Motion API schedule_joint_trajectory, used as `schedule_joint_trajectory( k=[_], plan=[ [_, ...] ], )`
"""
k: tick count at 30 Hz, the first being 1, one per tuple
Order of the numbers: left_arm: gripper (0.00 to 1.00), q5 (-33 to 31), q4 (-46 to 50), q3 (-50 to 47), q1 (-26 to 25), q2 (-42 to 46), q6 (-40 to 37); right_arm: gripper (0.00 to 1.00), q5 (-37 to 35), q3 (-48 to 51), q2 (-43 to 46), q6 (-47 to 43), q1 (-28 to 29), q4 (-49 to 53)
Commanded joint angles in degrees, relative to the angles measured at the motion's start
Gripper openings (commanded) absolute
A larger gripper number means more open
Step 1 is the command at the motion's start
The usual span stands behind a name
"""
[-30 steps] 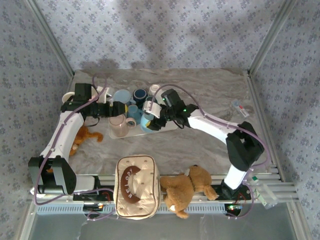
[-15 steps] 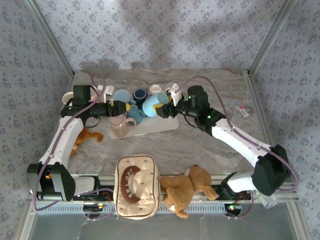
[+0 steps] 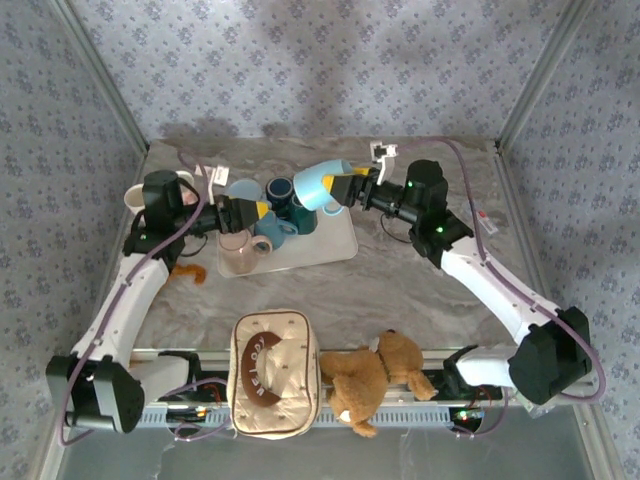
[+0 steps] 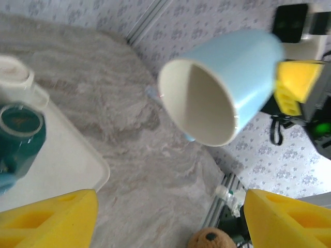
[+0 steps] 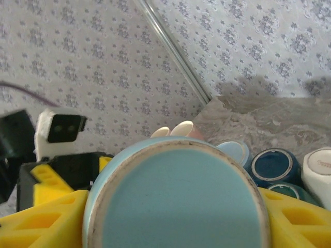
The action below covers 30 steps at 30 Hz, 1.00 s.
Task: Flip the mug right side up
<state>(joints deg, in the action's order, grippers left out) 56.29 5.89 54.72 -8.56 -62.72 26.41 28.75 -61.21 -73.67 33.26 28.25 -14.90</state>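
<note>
The light blue ceramic mug [image 3: 316, 185] hangs in the air at upper centre of the overhead view. It is tipped on its side, its cream mouth facing left, over the far edge of the white rectangular tray [image 3: 338, 243]. The right gripper [image 3: 338, 186] pinches it, yellow fingers [image 5: 39, 227] pressed on either side near its base. Left of the mug and apart from it, the left gripper [image 3: 262, 212] has its jaws spread wide around nothing, near a pink mug [image 3: 237, 254].

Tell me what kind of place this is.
Likely a robot test cell: patterned walls on aluminium posts enclose a table, where a tray of mugs and a teddy bear serve as props.
</note>
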Motion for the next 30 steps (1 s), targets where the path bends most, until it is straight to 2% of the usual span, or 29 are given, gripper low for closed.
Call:
schedule_joint_trajectory(
  k=[1,8,17,23,30],
  plan=[
    [0.75,-3.08,-10.60,-0.61,-1.87,4.09,4.24,0.51,3.57,-3.72,0.09,8.43,-0.57,-4.88],
    [0.79,-6.65,-13.46,0.08,-5.96,5.46,5.02,0.51,4.52,-1.95,-1.32,18.48,-2.66,-11.75],
    [0.80,-7.94,-25.45,0.83,-9.63,-0.56,16.80,0.50,6.93,-2.07,-3.46,27.47,-2.91,-17.49],
    [0.71,-9.09,-23.28,4.44,-13.81,-2.89,13.15,0.50,6.82,-2.29,-3.92,28.32,-1.90,-18.04],
    [0.58,-9.44,-24.96,5.74,-16.00,-4.83,13.44,0.49,6.18,-2.25,-4.36,27.89,-0.74,-18.46]
  ],
)
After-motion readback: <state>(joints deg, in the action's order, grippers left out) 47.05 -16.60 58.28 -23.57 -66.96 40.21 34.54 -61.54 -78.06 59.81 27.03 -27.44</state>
